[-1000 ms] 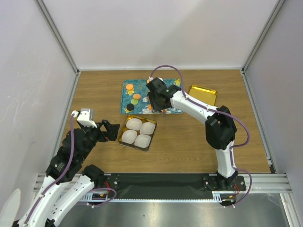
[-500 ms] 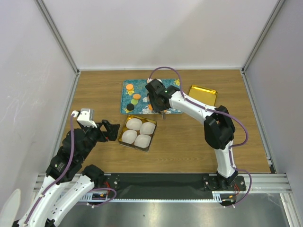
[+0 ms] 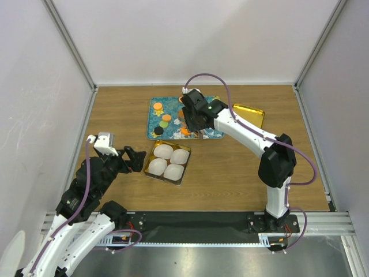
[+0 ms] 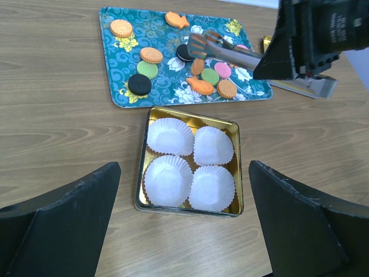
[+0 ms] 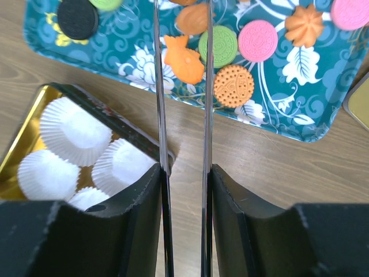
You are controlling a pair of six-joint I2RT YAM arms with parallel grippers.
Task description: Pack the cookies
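Right hand [image 3: 193, 122] over teal tray [image 3: 173, 107] of cookies [image 3: 166, 118], left hand [image 3: 135, 158] beside tin [image 3: 158, 142]

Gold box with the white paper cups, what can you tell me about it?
The gold box is a shallow square tin, shiny, with rounded corners and a dark outer edge. It lies flat and open on the wooden table, slightly askew, close beside the teal tray, with a strip of wood between them. Four white pleated paper cups fill it, two by two, all empty.
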